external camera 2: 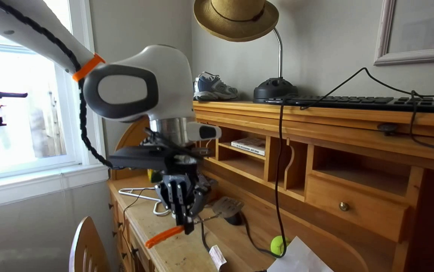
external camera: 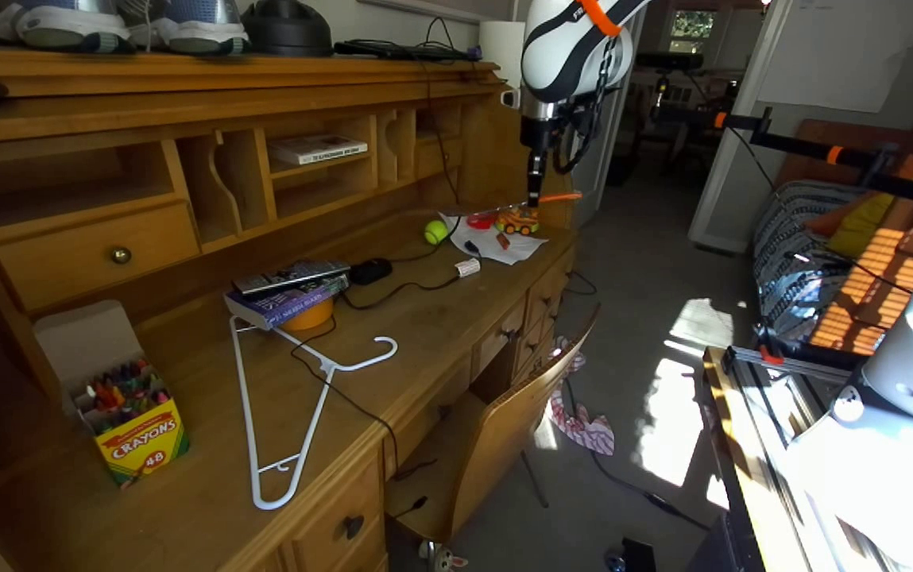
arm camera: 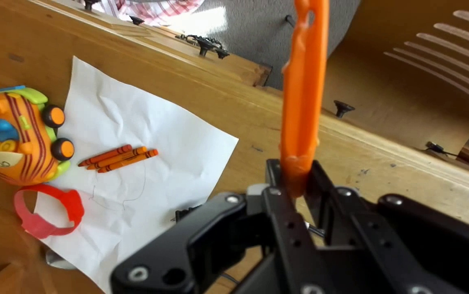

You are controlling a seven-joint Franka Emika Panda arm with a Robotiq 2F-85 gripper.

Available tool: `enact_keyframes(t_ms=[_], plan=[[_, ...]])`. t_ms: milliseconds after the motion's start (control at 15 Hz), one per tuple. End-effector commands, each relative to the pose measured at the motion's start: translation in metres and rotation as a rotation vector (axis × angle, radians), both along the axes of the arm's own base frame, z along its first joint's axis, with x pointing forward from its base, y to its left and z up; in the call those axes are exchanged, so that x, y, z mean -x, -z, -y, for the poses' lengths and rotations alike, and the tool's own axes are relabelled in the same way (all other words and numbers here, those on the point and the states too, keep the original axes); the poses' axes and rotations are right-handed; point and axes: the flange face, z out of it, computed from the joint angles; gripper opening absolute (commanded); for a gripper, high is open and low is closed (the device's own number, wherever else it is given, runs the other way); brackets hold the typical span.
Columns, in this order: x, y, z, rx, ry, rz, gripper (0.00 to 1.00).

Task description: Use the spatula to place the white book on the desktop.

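The white book lies flat on an upper cubby shelf of the desk, spine outward, in both exterior views (external camera: 319, 149) (external camera 2: 249, 146). My gripper (external camera 2: 185, 226) is shut on the orange handle of the spatula (external camera 2: 164, 237) and holds it above the desktop (external camera: 424, 318). The spatula's thin shaft and flat metal blade (external camera 2: 228, 207) reach away from the fingers, to the left in an exterior view (external camera: 456, 210). The blade is apart from the book and lower than it. In the wrist view the handle (arm camera: 304, 90) sits between both fingertips (arm camera: 295, 175); the blade is hidden there.
White paper (arm camera: 152, 122) with crayons, a toy car (arm camera: 18, 134) and a red ring (arm camera: 48, 210) lies under the arm. A tennis ball (external camera: 435, 232), cables, dark-covered books (external camera: 289, 295), a hanger (external camera: 329, 367) and a crayon box (external camera: 138, 433) stand along the desk. A chair (external camera: 504, 421) is in front.
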Motion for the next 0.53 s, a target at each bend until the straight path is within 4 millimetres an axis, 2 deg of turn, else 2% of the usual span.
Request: enact_keyframes(t_ms=[0, 200, 467], plan=[[0.012, -0.042, -0.038, 0.034, -0.058, -0.049, 0.05], [0.004, -0.074, -0.061, 0.045, -0.103, -0.074, 0.05], [-0.014, -0.109, -0.078, 0.055, -0.112, -0.070, 0.05]])
